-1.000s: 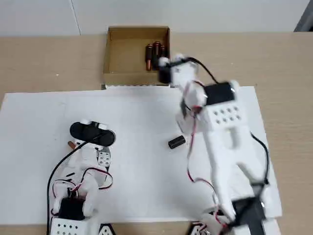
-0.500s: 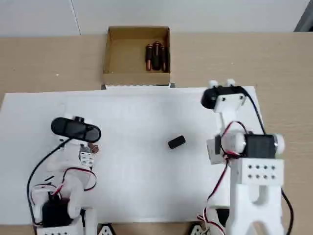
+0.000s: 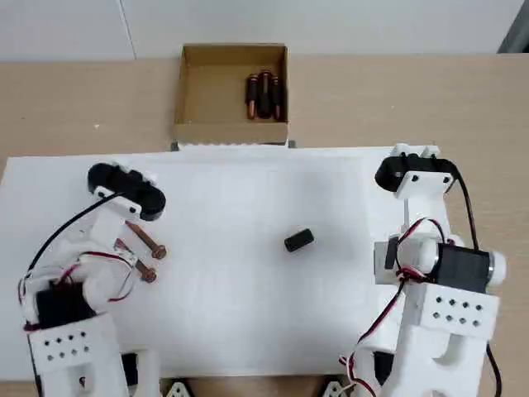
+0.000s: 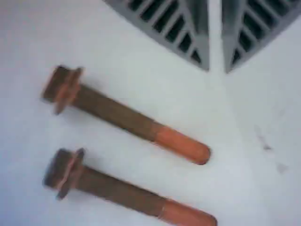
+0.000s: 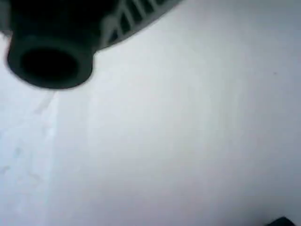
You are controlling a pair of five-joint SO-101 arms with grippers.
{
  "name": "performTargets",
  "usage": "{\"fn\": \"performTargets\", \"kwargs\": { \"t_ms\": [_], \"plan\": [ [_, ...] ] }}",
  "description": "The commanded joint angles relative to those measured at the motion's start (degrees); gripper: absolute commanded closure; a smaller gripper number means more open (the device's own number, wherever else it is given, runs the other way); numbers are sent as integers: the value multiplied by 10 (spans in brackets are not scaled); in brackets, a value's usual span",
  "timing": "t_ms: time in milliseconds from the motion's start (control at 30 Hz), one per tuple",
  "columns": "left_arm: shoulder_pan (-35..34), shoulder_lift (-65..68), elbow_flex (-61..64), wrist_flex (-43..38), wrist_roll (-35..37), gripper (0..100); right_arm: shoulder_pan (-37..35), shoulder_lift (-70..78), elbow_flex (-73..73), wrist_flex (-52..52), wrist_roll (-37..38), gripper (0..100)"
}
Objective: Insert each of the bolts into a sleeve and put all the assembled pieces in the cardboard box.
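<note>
Shows right gripper [image 3: 413, 153] drawn back from cardboard box [image 3: 231, 132] to a corner of the white sheet [image 3: 231, 298]; impossible to tell its grip. Shows left gripper [image 4: 216, 66] retreated, jaws a slit apart and empty, near two loose bolts [image 4: 127, 115]. Leaves sleeve [image 3: 298, 241] mid-sheet, unfilled.

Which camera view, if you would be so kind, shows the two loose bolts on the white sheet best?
The left wrist view: the bolts lie close up, side by side, flanged heads and shanks distinct. The high view shows them small, beside the left arm. The right wrist view looks at bare white sheet.
</note>
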Motion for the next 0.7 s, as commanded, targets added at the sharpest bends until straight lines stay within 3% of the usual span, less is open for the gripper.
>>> {"fn": "performTargets", "kwargs": {
  "t_ms": [0, 300, 500, 667],
  "plan": [
    [-8, 25, -29, 1, -108, 994, 6, -11, -3, -8, -4, 995],
    [-6, 50, 20, -24, -357, 994, 6, -11, -3, -12, -4, 995],
    [-6, 51, 77, -75, -438, 874, 6, -11, -3, -12, -4, 995],
    [-6, 51, 98, -76, -488, 859, 6, -11, -3, -12, -4, 995]
  ]
}}
